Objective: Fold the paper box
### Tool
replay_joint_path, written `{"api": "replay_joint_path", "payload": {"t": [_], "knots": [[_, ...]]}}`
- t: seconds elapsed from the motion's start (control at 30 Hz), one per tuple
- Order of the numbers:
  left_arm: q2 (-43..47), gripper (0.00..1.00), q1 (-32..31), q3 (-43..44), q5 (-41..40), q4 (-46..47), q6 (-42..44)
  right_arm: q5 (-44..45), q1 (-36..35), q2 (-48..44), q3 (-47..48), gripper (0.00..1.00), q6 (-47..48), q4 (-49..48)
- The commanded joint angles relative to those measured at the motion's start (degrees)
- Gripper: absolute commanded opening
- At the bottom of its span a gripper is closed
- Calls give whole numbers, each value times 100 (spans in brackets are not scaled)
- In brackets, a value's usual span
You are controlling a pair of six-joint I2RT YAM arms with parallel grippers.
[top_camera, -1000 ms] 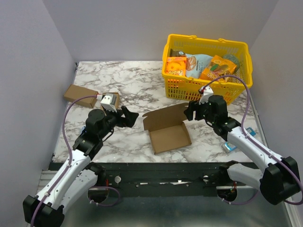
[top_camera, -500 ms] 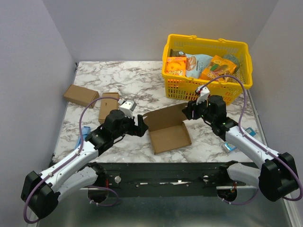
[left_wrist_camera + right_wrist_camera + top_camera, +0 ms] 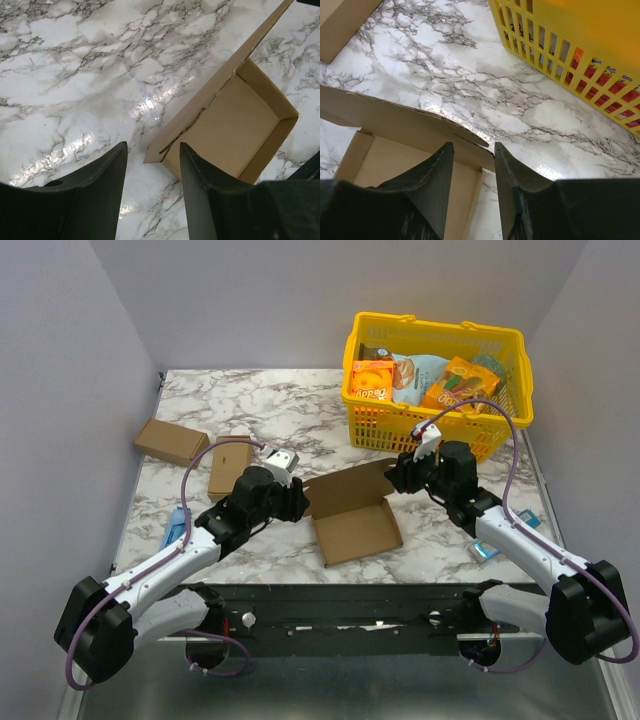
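Left end effector (image 3: 151,150) part-open astride paper box (image 3: 357,528) corner, 9 o'clock; right end effector (image 3: 470,147) part-open astride flap, 1 o'clock. Walls up, lid unclosed.

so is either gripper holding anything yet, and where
Nothing is clamped. The left gripper is open at a corner of the paper box, the right gripper open at its flap's end.

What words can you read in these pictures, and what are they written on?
Nothing can be read for sure.
orange packet in the yellow basket: white letters, too blurred to read.
other packets in the basket: print too small.
paper box: plain, no writing.
smaller cardboard boxes: no writing seen.
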State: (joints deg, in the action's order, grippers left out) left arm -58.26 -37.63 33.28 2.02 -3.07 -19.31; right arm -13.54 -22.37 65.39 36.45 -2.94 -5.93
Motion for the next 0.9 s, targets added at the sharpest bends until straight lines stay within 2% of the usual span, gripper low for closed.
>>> {"api": "replay_joint_path", "payload": {"t": [0.0, 0.17, 0.43, 0.47, 0.5, 0.53, 0.6, 0.7, 0.73, 0.87], "knots": [[-168, 52, -43, 109, -97, 491, 199, -166, 40, 53, -59, 43, 22, -39], [-352, 44, -52, 117, 0, 702, 261, -193, 31, 45, -67, 34, 13, -31], [-485, 30, -122, 179, -123, 606, 349, -421, 31, 62, -102, 27, 30, -75], [-485, 27, -139, 179, -106, 589, 401, -439, 31, 53, -103, 26, 22, -101], [-458, 17, -140, 170, -62, 597, 410, -448, 40, 62, -111, 26, 30, -127], [-432, 14, -140, 162, -1, 615, 454, -448, 31, 71, -120, 26, 30, -145], [-292, 6, -140, 74, 333, 728, 542, -395, 57, 106, -103, 29, 4, -136], [58, 0, -140, -146, 895, 1010, 569, -771, 259, 106, -33, 44, -92, -31], [139, 0, -140, -172, 957, 1036, 560, -886, 390, 80, -6, 52, -136, 13], [447, 0, -140, -199, 1388, 1019, 472, -1457, 655, -314, 29, 59, -312, 171]]}}
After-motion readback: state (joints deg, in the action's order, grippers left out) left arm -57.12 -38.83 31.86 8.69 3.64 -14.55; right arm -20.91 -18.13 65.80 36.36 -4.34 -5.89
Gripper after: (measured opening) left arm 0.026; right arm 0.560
